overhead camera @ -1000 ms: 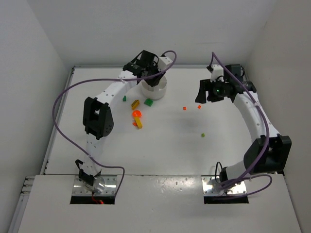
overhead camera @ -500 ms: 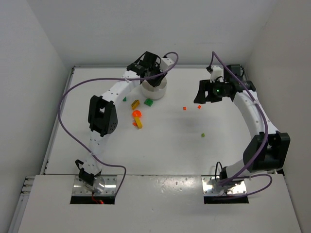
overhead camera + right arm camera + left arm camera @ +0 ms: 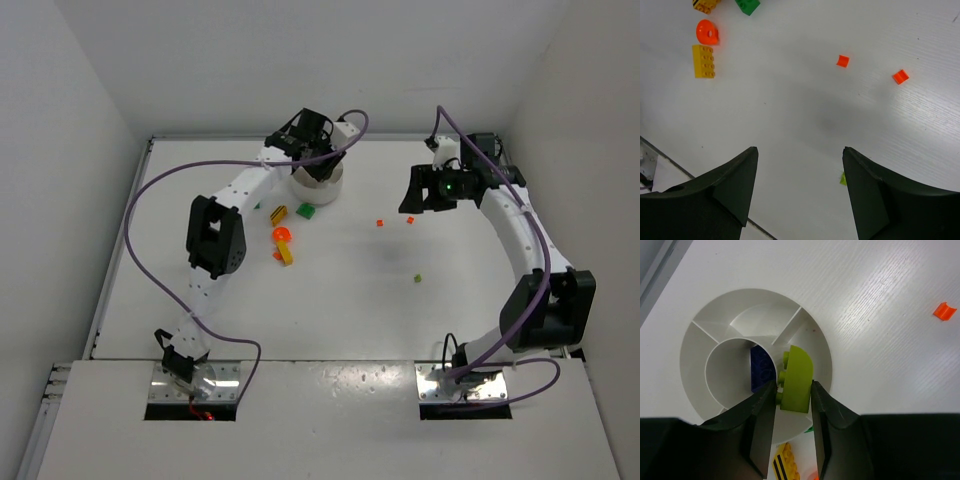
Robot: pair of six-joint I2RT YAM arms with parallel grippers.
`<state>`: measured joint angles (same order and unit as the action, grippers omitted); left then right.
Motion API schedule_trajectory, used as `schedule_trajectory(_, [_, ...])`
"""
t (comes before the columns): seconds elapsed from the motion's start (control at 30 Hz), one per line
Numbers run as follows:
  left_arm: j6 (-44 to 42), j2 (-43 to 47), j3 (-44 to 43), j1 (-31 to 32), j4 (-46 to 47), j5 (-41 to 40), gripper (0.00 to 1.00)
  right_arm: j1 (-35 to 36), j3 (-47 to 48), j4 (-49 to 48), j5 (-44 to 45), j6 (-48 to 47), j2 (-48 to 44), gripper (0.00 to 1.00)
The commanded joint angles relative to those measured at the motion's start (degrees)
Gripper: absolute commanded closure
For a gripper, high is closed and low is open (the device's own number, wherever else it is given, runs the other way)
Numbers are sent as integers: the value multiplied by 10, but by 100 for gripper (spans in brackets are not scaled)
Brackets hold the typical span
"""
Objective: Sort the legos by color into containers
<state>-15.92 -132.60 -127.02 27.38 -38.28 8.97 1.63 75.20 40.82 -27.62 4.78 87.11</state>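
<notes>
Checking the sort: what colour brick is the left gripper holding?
The brick is lime green; left wrist view.

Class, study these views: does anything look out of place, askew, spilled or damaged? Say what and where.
Nothing looks spilled or damaged. The one oddity is the dark blue brick in the centre well of the dish: it seems propped on edge against the wall rather than lying flat. The loose bricks outside it are merely unsorted.

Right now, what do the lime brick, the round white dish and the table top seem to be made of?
Lime brick: likely hard moulded plastic, smooth, semi-matt; studs show on its side.
Round white dish: probably thin plastic, slightly glossy; soft highlights on its dividers.
Table top: white painted or laminated board, perhaps wood; fine grain lines show.
</notes>
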Motion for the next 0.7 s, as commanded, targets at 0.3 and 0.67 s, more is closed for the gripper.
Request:
schedule_trajectory(0.3, [15,-6,-31,-2,10,-2,51,-1,-6,-7,-19,0,-12,30])
schedule_trajectory(0.67, [72,164,98,-2,29,41,43,4,-91,62,63,-68,-30,39])
